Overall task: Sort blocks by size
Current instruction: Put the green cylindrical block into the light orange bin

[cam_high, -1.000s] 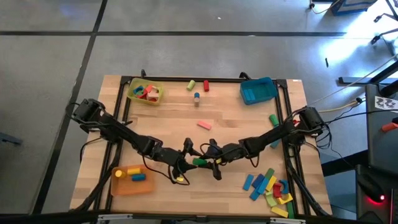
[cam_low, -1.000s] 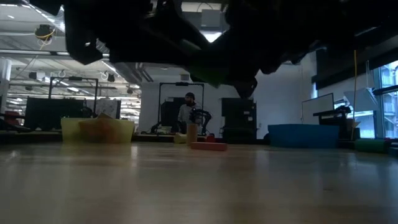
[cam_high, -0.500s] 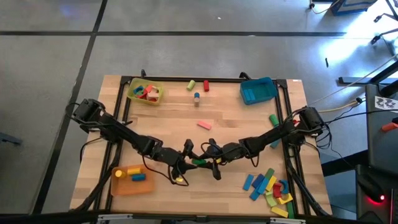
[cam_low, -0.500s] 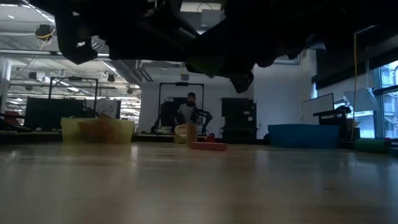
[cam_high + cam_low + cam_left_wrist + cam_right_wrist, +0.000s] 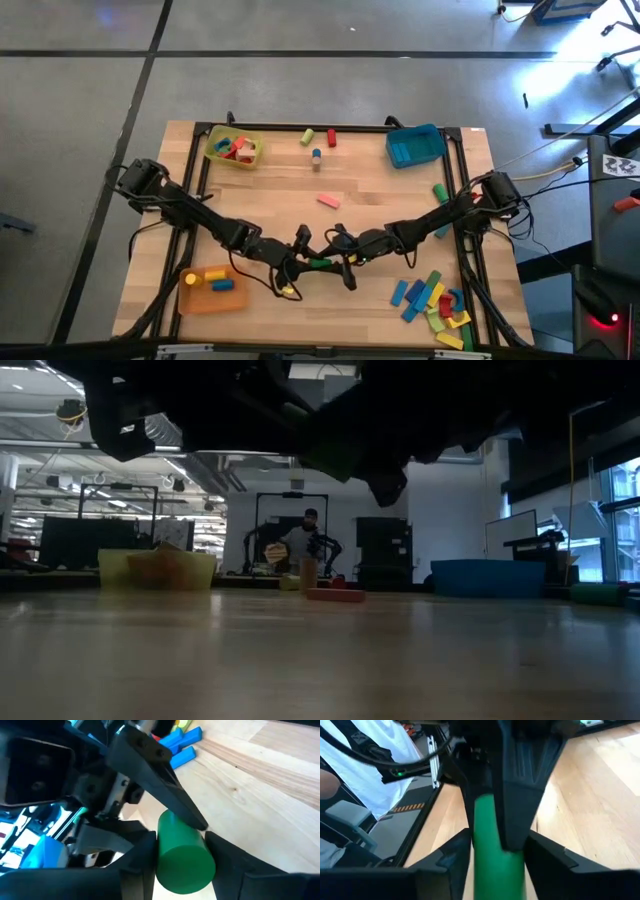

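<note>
the green cylinder [image 5: 318,262] hangs above mid-counter [image 5: 400,190], its long axis running from the left gripper [image 5: 301,260] to the right gripper [image 5: 338,259]; the left jaws clamp it while the right jaws open to let go, equally near.

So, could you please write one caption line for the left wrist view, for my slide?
Both hands meet on a green cylinder: left hand grips it, right hand's jaws open around it to let go.
</note>
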